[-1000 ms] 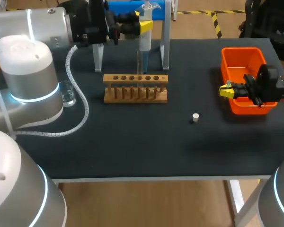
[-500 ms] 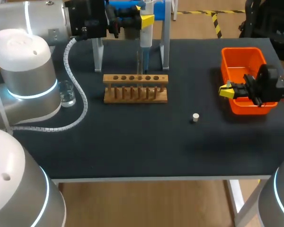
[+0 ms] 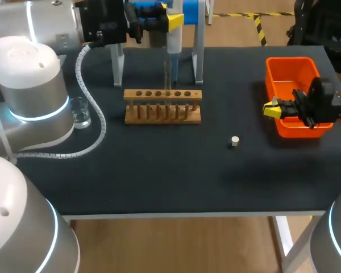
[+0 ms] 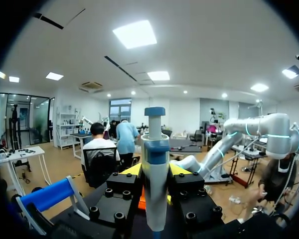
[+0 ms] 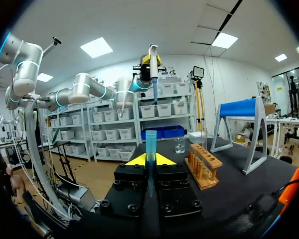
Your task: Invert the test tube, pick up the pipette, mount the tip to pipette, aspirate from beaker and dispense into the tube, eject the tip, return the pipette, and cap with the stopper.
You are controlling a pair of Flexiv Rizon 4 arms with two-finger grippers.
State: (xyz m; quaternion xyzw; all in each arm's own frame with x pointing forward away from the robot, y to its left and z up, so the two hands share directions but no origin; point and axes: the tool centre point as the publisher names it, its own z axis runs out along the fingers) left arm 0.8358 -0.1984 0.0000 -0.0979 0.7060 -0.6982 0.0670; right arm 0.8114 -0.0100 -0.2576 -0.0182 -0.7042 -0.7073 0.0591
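My left gripper (image 3: 174,20) is shut on the white pipette (image 3: 173,42), which hangs upright at the back of the table, just behind the wooden tube rack (image 3: 162,106). In the left wrist view the pipette (image 4: 155,184) stands between the fingers of that gripper (image 4: 155,174), blue plunger on top. My right gripper (image 3: 273,108) hovers at the left wall of the orange bin (image 3: 310,67). In its own view that gripper (image 5: 150,160) is shut on a blue pipette tip (image 5: 150,142) held upright. A small white stopper (image 3: 234,141) lies on the mat. The beaker (image 3: 79,111) stands at the left.
The blue-topped pipette stand (image 3: 198,51) straddles the back of the table behind the rack. From the right wrist, the rack (image 5: 204,169), the beaker (image 5: 179,145) and the stand (image 5: 239,108) lie ahead. A cable loops from my left arm (image 3: 28,96) across the mat.
My left arm has lifted the pipette a little higher above the rack. The right arm and the tip have stayed where they were.
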